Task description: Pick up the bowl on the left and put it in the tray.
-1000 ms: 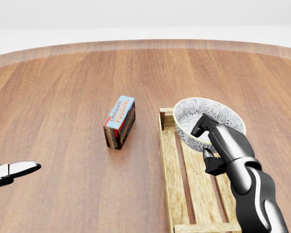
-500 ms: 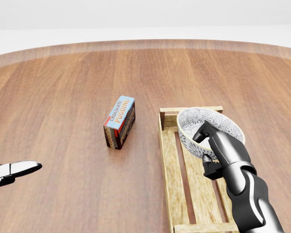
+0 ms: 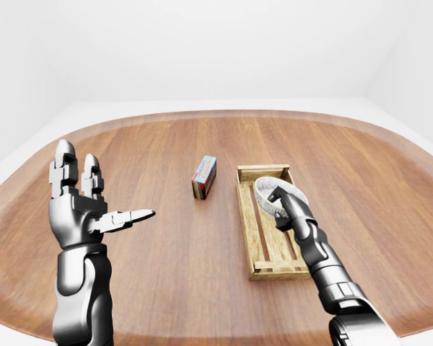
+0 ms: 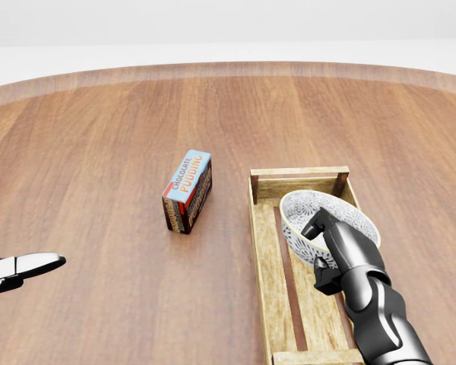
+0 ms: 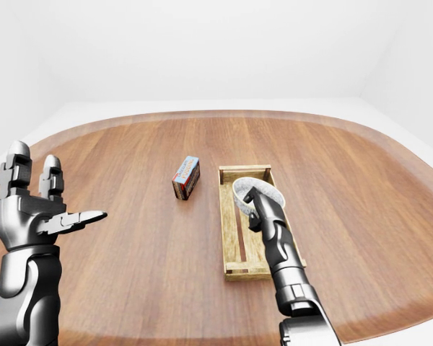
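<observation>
Right fingers (image 4: 328, 228) around bowl (image 4: 299, 206) in tray (image 4: 262, 245)

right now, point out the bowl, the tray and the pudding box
bowl (image 4: 305, 207): head view, patterned inner wall
tray (image 4: 264, 258): head view, left wooden rail
pudding box (image 4: 188, 176): head view, blue top face

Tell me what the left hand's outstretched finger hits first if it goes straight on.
Probably the tray's left rail, passing just below the pudding box in the head view. The left hand looks raised off the table, so it might clear the rail; depth is unclear.
</observation>
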Controlling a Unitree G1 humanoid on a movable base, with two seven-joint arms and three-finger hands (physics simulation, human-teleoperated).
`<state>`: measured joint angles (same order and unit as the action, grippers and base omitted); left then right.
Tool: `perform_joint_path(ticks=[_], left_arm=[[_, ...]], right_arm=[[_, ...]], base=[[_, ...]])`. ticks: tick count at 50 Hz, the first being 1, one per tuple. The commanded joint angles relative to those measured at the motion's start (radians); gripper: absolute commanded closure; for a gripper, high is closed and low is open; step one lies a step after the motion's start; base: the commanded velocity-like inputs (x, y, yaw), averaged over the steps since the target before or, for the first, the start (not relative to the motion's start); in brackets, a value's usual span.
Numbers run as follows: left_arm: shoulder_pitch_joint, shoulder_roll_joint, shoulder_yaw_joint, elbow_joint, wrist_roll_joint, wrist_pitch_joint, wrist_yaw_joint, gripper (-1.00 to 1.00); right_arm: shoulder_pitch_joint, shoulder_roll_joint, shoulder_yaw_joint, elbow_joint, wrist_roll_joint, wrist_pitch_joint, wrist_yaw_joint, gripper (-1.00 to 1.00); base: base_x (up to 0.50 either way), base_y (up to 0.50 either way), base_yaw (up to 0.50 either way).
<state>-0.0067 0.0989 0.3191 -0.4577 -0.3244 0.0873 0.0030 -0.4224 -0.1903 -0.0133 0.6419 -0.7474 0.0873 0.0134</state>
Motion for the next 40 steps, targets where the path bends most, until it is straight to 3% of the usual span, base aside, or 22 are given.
perform_joint_path(ticks=[1, 40], left_arm=[[0.000, 0.000, 0.001, -0.005, -0.002, 0.000, 0.000, -1.00], [-0.003, 0.002, 0.004, 0.001, -0.007, 0.000, -0.001, -1.00]], right_arm=[[-0.024, 0.003, 0.009, 0.086, -0.051, 0.000, -0.052, 1.00], [-0.095, 0.029, 0.041, 0.320, -0.007, 0.000, -0.140, 1.00]], base=[[0.00, 0.00, 0.00], [0.00, 0.00, 0.00]])
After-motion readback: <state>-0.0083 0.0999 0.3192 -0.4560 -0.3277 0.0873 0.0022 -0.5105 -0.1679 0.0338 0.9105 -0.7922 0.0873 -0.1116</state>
